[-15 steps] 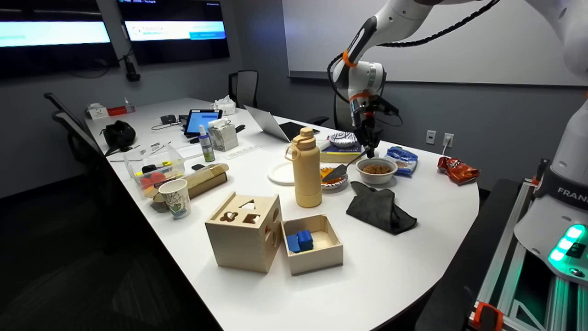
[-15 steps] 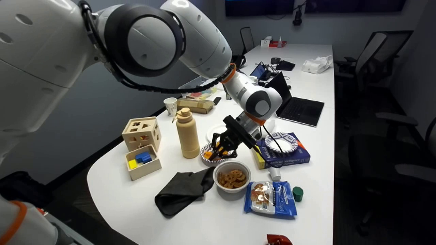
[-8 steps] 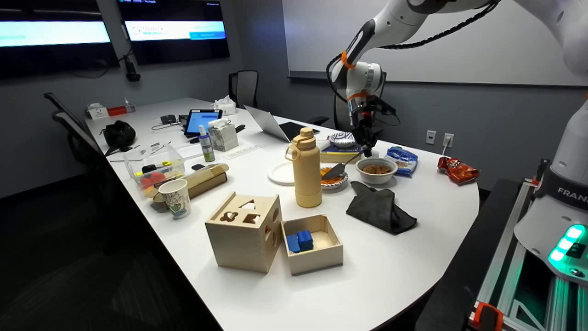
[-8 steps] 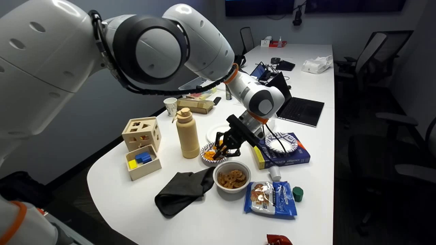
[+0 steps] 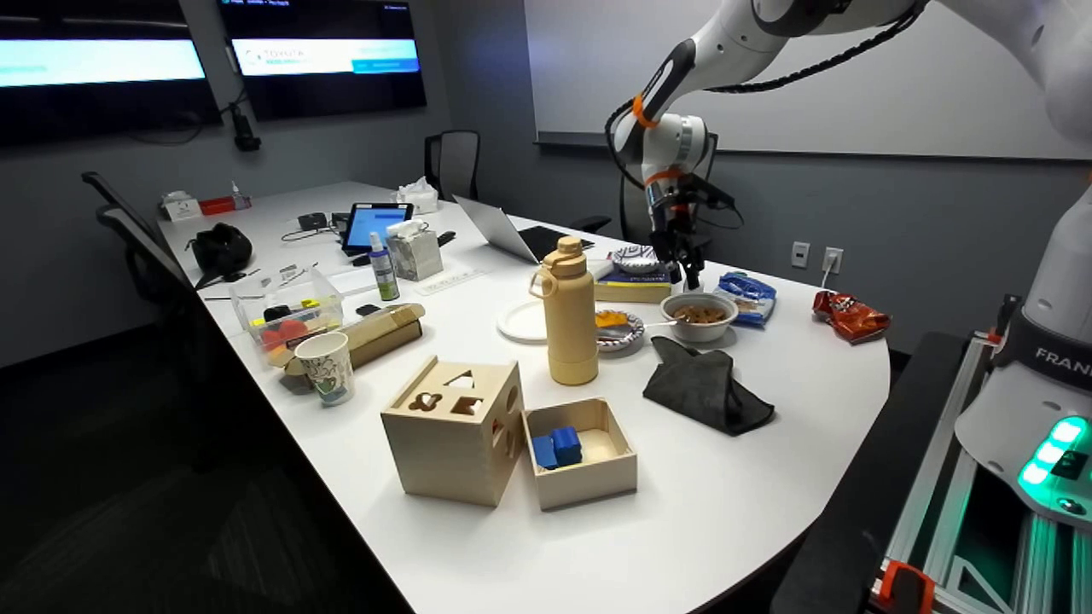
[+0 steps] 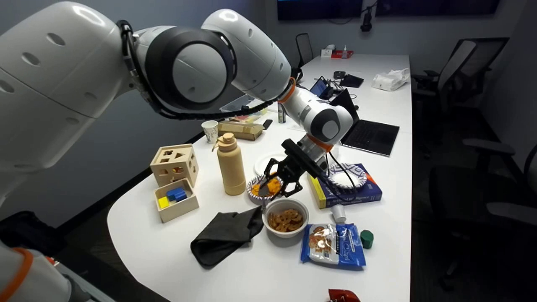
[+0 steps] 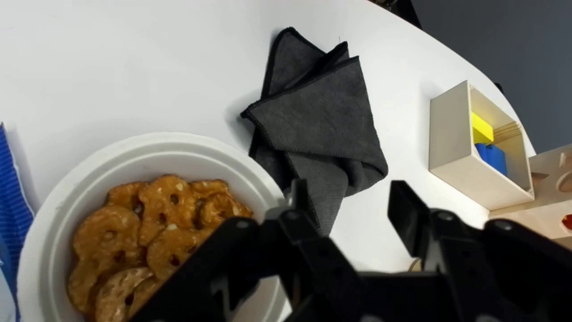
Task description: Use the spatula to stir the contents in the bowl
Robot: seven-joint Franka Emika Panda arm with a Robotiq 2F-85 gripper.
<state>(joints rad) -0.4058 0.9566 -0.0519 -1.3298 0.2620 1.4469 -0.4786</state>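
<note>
The pale round bowl (image 5: 698, 334) stands on the table, full of brown pretzel crisps (image 6: 285, 221). Its rim (image 7: 152, 142) fills the lower left of the wrist view. The spatula (image 5: 661, 324) lies loose: its handle reaches the bowl's edge and its grey blade (image 6: 264, 191) is over a patterned dish of orange snacks. My gripper (image 7: 348, 192) is open, with nothing between its fingers (image 7: 404, 210). It hangs above the gap between bowl and dish; in an exterior view my gripper (image 5: 684, 280) is just over the bowl's far rim. Part of the spatula is hard to make out.
A dark cloth (image 5: 708, 388) lies beside the bowl, and a blue snack bag (image 6: 333, 245) is on its other side. A tall tan bottle (image 5: 572, 324) stands near the orange dish (image 6: 255, 200). A book (image 6: 356, 197) bears a paper bowl. Wooden boxes (image 5: 461, 452) are further off.
My gripper has opened and let go of the spatula. The spatula, held slanting before, has dropped, its handle now low against the bowl. My gripper has shifted only slightly.
</note>
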